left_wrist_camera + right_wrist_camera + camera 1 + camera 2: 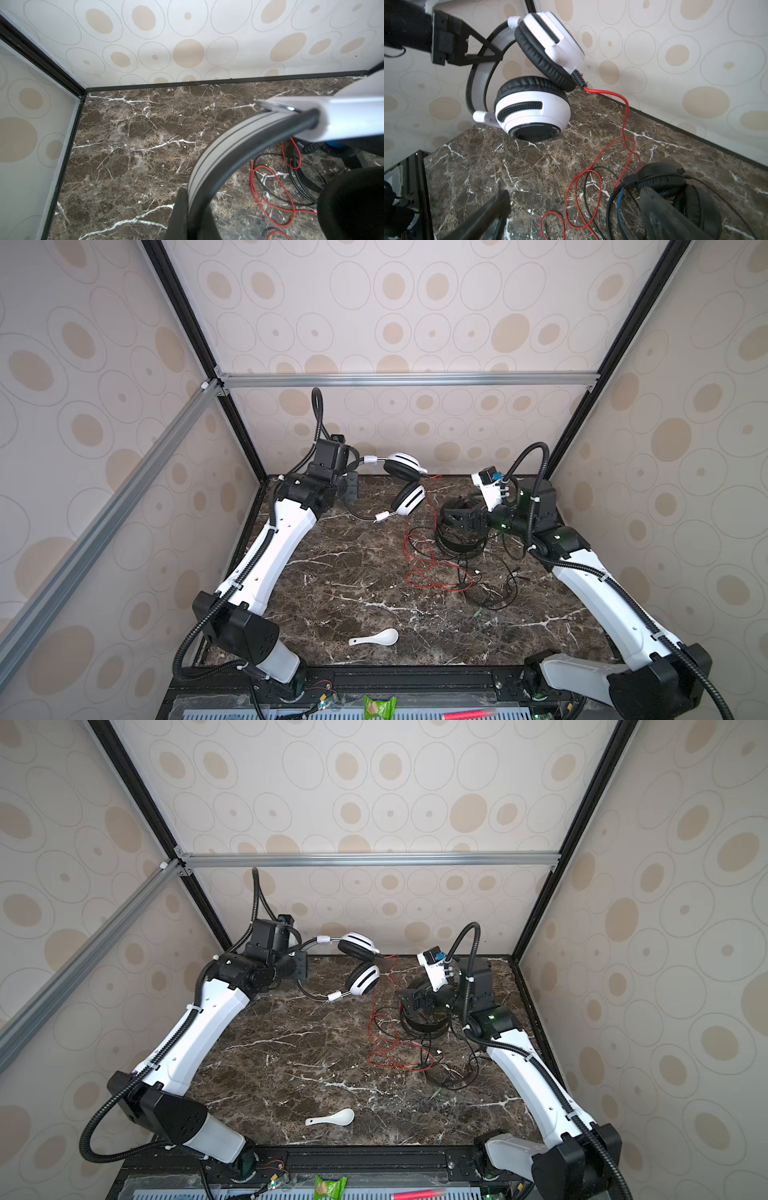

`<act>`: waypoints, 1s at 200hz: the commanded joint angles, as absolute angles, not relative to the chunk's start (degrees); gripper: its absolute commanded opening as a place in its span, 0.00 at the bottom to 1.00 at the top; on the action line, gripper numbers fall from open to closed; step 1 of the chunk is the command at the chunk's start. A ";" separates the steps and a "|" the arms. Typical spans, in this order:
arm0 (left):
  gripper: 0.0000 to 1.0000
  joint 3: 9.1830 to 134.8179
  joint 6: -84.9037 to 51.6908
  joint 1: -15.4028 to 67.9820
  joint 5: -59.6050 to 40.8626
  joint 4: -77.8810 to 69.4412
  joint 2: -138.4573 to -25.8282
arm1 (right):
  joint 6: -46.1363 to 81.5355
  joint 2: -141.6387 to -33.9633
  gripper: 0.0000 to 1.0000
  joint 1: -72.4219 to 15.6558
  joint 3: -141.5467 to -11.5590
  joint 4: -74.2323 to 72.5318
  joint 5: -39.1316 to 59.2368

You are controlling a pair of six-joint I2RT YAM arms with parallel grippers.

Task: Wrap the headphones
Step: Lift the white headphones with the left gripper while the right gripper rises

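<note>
Two headsets: white headset [409,498] hangs upper centre; black headset [455,551] lies on the table, right of centre.
My left claw [352,487]: clamped on white headset's band [207,166].
My right claw [461,522]: jaws apart, just over black headset.

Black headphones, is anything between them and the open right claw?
Nothing visible blocks it; the right claw hangs right over the black headphones. The red cord loops beside them.
</note>
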State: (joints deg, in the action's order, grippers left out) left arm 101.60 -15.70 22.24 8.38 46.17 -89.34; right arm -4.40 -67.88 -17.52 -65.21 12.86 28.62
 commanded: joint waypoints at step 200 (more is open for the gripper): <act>0.00 112.28 -9.51 22.41 -4.94 53.67 -83.51 | -3.08 -90.43 0.97 -14.06 -72.15 -14.90 42.34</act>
State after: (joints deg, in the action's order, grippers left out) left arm 107.81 -8.49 22.35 -3.01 54.72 -83.96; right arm -6.61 -87.64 -14.37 -70.04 -7.92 39.66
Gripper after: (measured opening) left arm 0.066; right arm 0.969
